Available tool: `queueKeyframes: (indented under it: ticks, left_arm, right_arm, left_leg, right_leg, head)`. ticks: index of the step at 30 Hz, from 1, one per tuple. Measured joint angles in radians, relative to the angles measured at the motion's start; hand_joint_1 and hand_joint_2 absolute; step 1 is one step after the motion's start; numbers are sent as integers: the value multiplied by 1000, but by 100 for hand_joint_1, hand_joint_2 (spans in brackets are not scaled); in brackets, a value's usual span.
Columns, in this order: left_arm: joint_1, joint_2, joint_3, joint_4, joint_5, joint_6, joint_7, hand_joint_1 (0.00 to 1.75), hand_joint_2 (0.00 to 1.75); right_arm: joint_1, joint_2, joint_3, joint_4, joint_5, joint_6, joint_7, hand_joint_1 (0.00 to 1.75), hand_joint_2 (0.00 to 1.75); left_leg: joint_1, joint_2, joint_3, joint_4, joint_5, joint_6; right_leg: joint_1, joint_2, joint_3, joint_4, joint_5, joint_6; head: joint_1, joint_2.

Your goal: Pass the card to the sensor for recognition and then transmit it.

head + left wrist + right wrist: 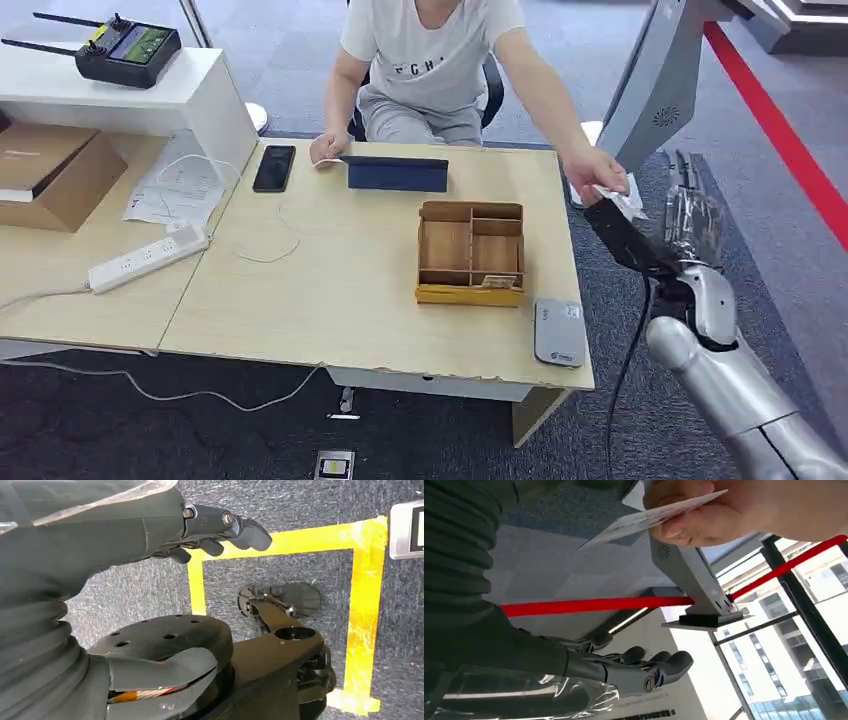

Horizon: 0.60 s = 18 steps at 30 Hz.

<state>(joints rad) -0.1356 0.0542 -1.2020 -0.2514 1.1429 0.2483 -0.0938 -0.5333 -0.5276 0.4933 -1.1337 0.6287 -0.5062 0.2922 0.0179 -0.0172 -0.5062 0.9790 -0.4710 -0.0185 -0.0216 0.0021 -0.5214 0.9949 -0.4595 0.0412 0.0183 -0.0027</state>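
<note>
Right hand [640, 240], on its silver arm at the lower right, reaches past the pale wooden counter [330, 300] edge, dark fingers [659, 667] loosely extended, holding nothing. The thin white card [649, 517] lies pinched in a person's hand [597, 172] just above. Judged light, stiff and slick; best pinched by one free edge. Left hand [210, 527] hangs over the floor, fingers extended, empty.
</note>
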Motion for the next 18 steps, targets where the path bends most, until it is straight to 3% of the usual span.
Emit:
queueKeyframes:
  ticks: [1,2,11,12,13,18]
  left_arm:
    - [-2,0,0,0,0,-1,1,0,175]
    - [-3,0,0,0,0,-4,3,0,0]
    - [-9,-1,-2,0,0,-9,11,0,0]
    - [-10,-1,-2,0,0,-9,11,0,0]
    - [-11,-1,-2,0,0,-9,11,0,0]
    - [-12,-1,-2,0,0,-9,11,0,0]
  right_arm:
    - [-4,0,5,8,0,-4,0,0,175]
    - [-8,0,8,18,-1,-8,-2,0,175]
    - [-32,3,47,81,-25,-26,4,0,175]
    - [-34,3,51,87,-31,-26,5,65,175]
    - [-36,3,56,93,-36,-26,6,175,175]
    - [-37,-7,80,112,-36,-27,28,175,175]
  left_leg:
    - [0,0,0,0,0,0]
    - [0,0,0,0,0,0]
    - [0,0,0,0,0,0]
    - [0,0,0,0,0,0]
    - [0,0,0,0,0,0]
    - [0,0,0,0,0,0]
  right_leg:
    - [0,0,0,0,0,0]
    - [0,0,0,0,0,0]
    - [0,0,0,0,0,0]
    - [0,0,0,0,0,0]
    - [0,0,0,0,0,0]
    - [0,0,0,0,0,0]
  head:
    - [0,0]
    - [0,0]
    - [0,0]
    - [0,0]
    - [0,0]
    - [0,0]
